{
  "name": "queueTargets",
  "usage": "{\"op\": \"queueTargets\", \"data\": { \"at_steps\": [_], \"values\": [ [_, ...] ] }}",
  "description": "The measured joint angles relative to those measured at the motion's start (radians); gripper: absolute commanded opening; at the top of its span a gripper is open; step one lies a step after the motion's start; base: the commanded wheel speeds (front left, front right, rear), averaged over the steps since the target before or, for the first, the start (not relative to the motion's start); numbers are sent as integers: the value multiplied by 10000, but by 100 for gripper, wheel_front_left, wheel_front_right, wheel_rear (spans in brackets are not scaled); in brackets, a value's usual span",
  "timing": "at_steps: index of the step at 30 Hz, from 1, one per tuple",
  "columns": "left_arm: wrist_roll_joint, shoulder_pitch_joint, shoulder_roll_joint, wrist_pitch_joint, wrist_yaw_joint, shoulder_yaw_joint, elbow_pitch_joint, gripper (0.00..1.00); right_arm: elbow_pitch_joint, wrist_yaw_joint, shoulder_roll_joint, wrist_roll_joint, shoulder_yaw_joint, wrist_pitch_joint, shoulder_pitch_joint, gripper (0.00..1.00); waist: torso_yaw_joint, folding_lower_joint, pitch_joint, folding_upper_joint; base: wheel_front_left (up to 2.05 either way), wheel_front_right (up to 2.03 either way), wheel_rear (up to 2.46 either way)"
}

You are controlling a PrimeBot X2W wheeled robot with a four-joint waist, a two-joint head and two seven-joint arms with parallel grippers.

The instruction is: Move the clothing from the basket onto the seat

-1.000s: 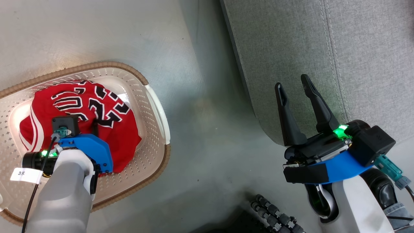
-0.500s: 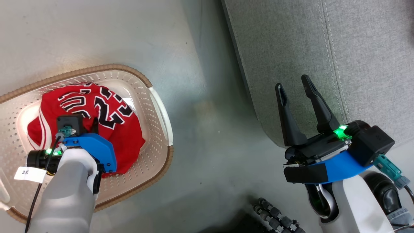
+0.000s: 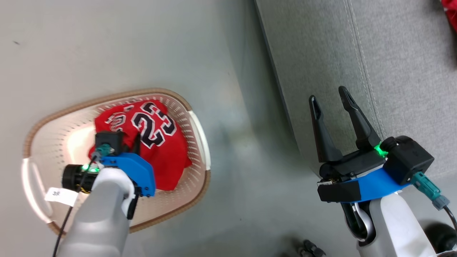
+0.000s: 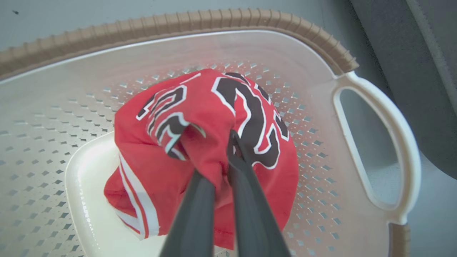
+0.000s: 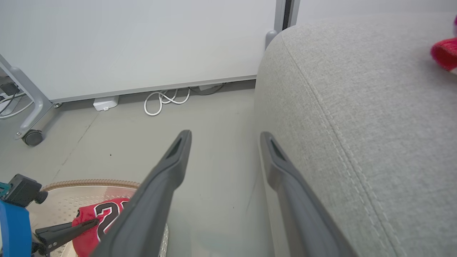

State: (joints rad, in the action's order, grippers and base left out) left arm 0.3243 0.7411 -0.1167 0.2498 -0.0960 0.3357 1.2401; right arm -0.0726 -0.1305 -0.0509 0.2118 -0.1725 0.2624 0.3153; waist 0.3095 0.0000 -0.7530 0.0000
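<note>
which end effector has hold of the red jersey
The left end effector, pinched shut on the jersey in the basket; the right end effector stands open and empty.

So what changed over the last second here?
The left gripper closed its jaws on the red jersey, bunching the fabric into a peak drawn upward, while the lower part lies in the basket. The head view shifted as a whole, which is camera motion, not the things moving. The right gripper stayed open beside the edge of the seat.
</note>
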Motion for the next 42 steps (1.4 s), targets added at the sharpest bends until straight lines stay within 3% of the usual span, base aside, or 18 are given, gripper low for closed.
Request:
{"op": "queueTargets", "data": {
  "at_steps": [10, 25, 42],
  "values": [
    [186, -809, 564, 105, -297, 878, -742, 0, -341, 0, 6, -688, 370, -77, -481, 100, -887, -1, 1637, 0, 0, 0, 0],
    [2566, -1804, 656, 117, -301, 4506, -2761, 0, -79, 0, 8, -1068, 802, -1003, -1751, 100, -2476, -3, 4581, 1, 0, 0, 0],
    [4335, -673, 658, 119, -330, 6729, -3994, 0, 75, 0, 6, -1020, 803, -1643, -2818, 100, -3480, -2, 6772, 1, 0, 0, 0]
  ]
}}
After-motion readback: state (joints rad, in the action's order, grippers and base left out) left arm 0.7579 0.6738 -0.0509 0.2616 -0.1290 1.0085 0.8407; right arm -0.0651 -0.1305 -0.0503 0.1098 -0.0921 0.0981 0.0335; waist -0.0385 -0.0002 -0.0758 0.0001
